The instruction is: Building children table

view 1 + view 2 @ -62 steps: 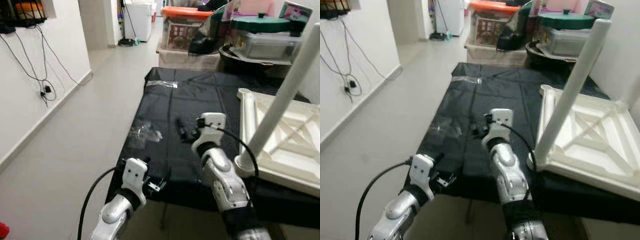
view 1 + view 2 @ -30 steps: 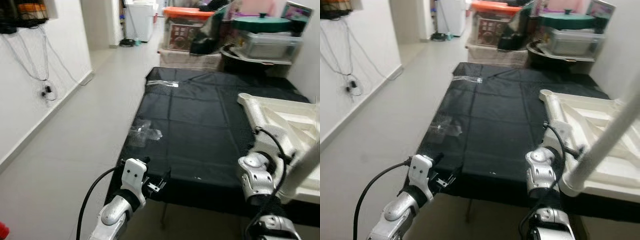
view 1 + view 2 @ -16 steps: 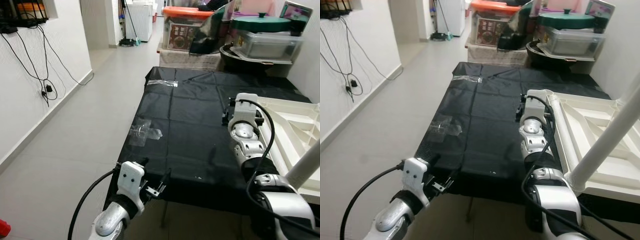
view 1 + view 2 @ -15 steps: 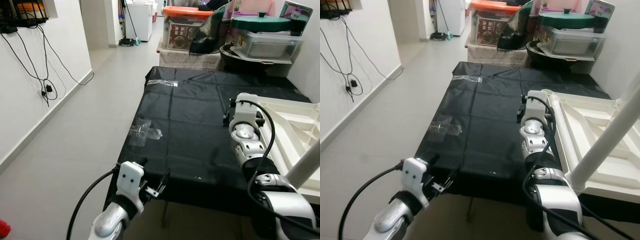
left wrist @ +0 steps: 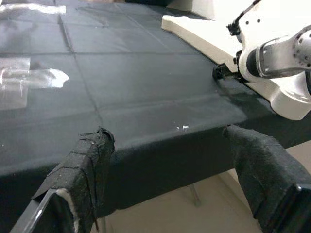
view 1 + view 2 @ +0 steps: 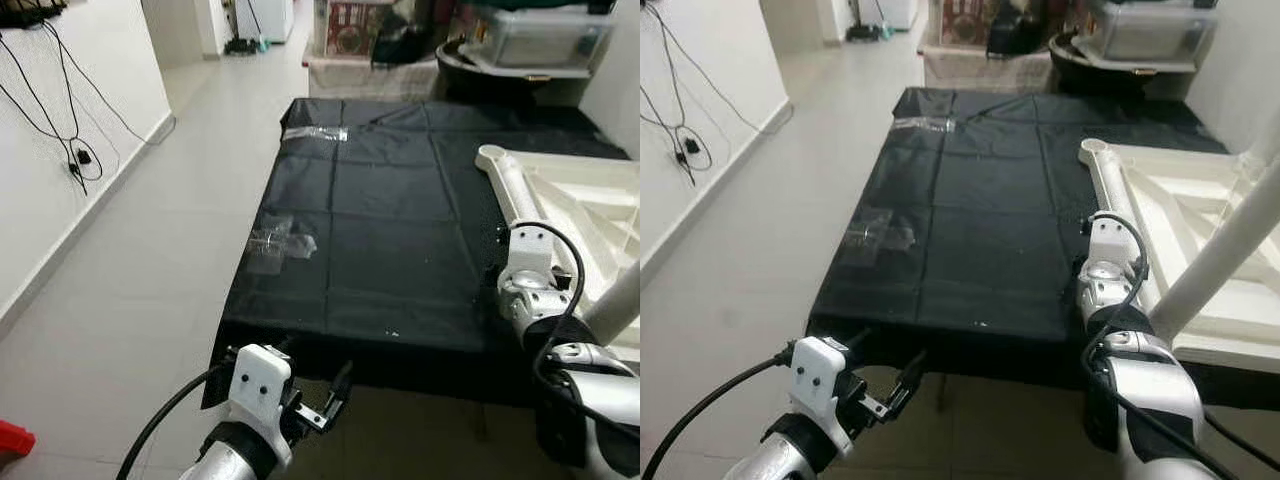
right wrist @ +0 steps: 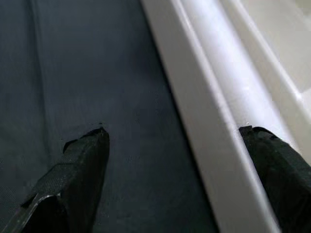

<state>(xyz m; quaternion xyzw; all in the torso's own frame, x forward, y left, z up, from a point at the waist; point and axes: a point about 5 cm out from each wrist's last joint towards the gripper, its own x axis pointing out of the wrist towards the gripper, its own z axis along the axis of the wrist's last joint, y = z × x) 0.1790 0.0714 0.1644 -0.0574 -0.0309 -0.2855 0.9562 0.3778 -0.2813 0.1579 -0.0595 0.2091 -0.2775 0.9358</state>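
Note:
A white children's table top (image 6: 565, 200) lies upside down on the right of a table covered in black cloth (image 6: 380, 230). One white leg (image 6: 615, 305) stands up from its near corner. My right arm (image 6: 530, 285) rests beside the top's left rim. My right gripper (image 7: 175, 138) is open, one finger over the black cloth and the other past the white rim (image 7: 204, 97). Clear tape is stuck near the cloth's left edge. My left gripper (image 6: 315, 385) hangs open in front of and above the table's near edge, holding nothing.
Storage boxes and basins (image 6: 520, 40) crowd the far end of the table. Clear tape or plastic (image 6: 315, 133) lies at the far left corner. Grey floor (image 6: 150, 290) runs along the left, up to a white wall with hanging cables (image 6: 70, 150). A red thing (image 6: 10, 440) sits on the floor.
The camera has tipped downward. My right arm has drawn back along the white top's left rim toward the near edge. My left gripper sits lower in view, still open.

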